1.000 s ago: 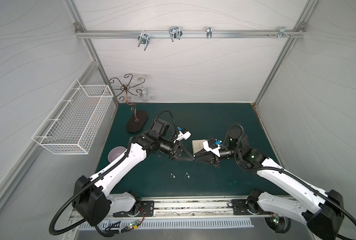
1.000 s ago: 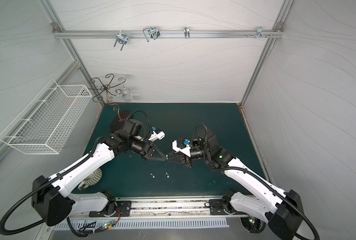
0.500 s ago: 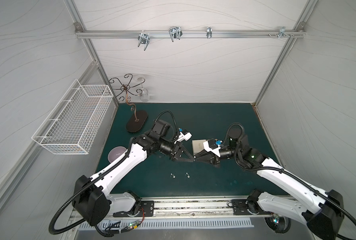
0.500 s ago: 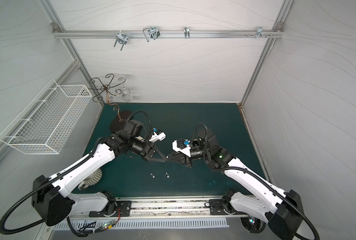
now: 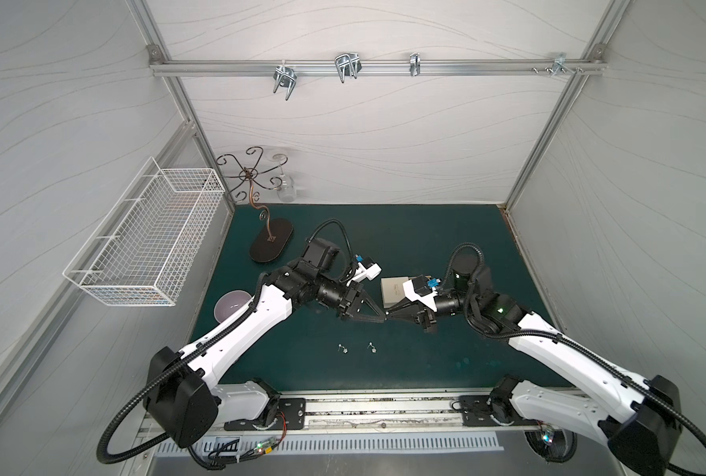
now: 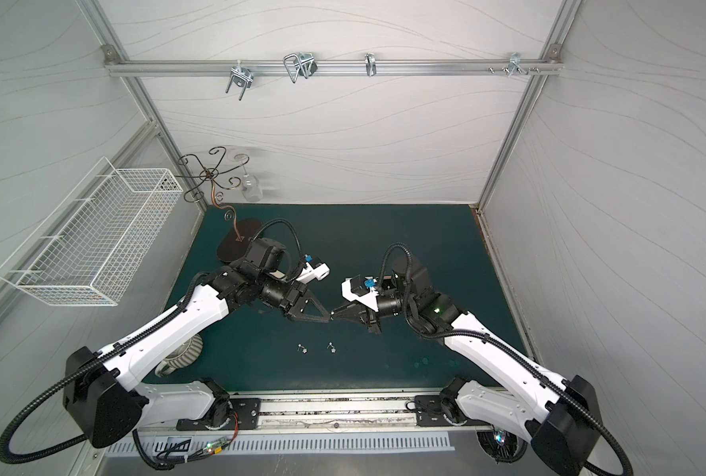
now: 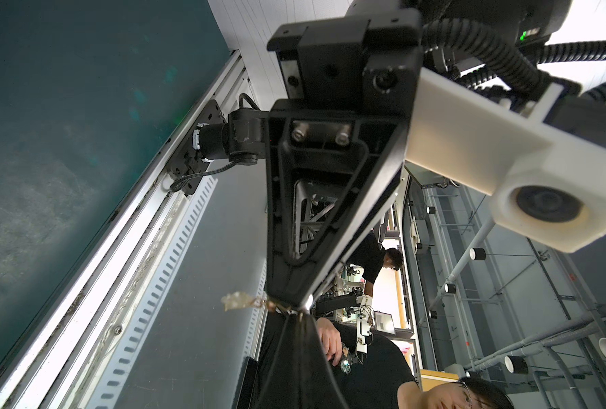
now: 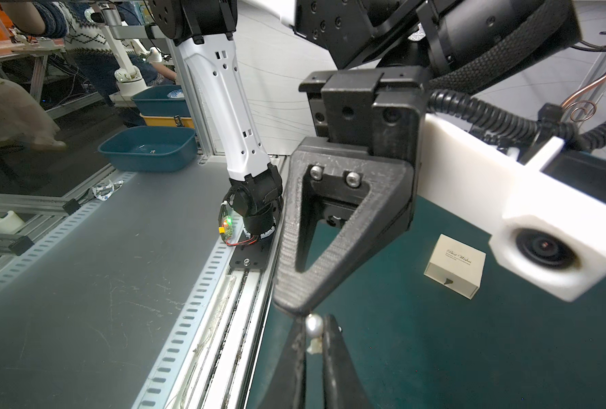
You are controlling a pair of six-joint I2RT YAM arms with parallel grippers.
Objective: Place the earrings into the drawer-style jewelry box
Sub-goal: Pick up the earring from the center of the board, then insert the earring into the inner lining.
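Over the last second the right gripper [image 8: 313, 318] has drawn its jaws in, and the two meeting tips have sunk a touch toward the front rail [image 5: 384, 412]. Just beyond that rail the left loose earring [image 5: 343, 348] and the right loose earring [image 5: 371, 347] lie apart on the green mat [image 5: 425, 371], with bare room all round them. Behind them, raised off the mat, the left gripper [image 5: 383, 320] — jaws pressed together — meets the right one tip to tip. The held earring [image 8: 312, 323] is caught at that joint, its pale bead pinched between the right gripper's fingers. Just beyond, the jewelry box [image 8: 455, 263] sits with its drawer shut, partly covered from above by the right wrist. Its lid script seems to read "Best Wishes", and a smaller line below is illegible. On the left stand a purple bowl [image 5: 229, 305] and, farther back, a scrolled stand [image 5: 271, 245] and a wire basket [image 5: 153, 243] — the mat's far right lies open.
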